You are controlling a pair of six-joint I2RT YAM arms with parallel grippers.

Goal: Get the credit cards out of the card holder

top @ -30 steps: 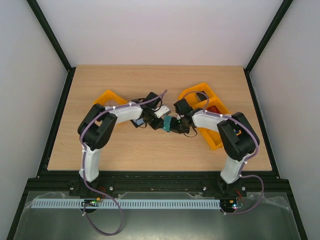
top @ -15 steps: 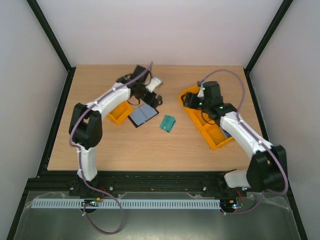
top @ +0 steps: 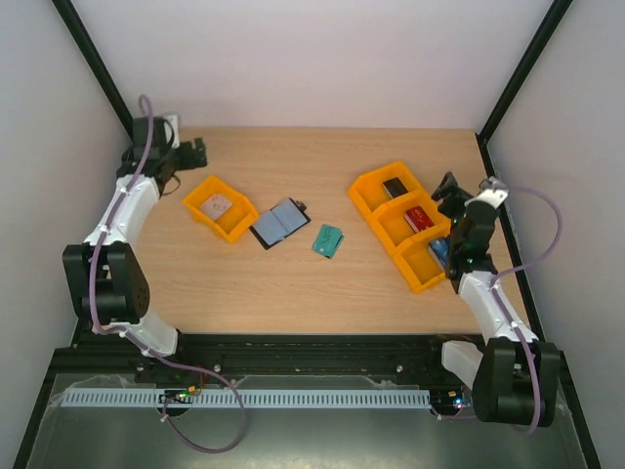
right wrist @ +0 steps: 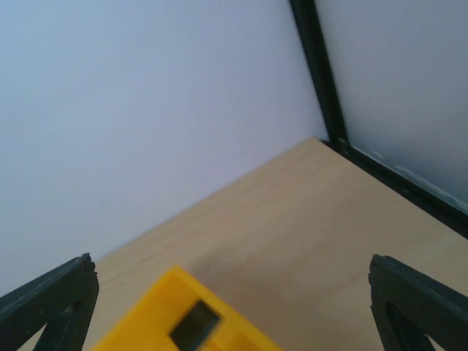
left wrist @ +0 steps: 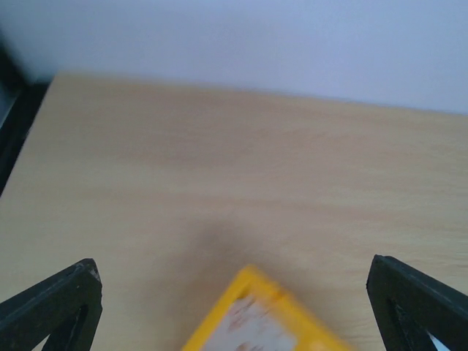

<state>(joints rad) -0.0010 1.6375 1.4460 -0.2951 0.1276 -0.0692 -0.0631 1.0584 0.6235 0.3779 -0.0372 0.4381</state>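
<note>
The card holder (top: 280, 223) lies spread flat near the middle of the table (top: 293, 293), blue-grey inner faces up, with the credit cards (top: 328, 240) resting in a small teal stack just to its right, outside it and separated from it by a strip of bare wood.

Both claws stand well apart from these things. The left gripper (top: 192, 156) hangs over the far left corner of the table, jaws spread wide and empty. Its fingers (left wrist: 69, 300) sit at the edges of the left wrist view with only wood and a corner of the small orange tray (top: 220, 207) between them. That tray, which carries a pale plate (top: 220, 204), lies between this claw and the card holder.

The right gripper (top: 447, 195) is at the far right, by the long orange tray (top: 368, 186), jaws likewise wide and holding nothing (its fingers (right wrist: 58, 300) frame bare table and wall in the right wrist view). The long tray, with a black block (top: 395, 187) in its far compartment and a red block (top: 420, 219) in the middle one, lies between this claw and the cards.
</note>
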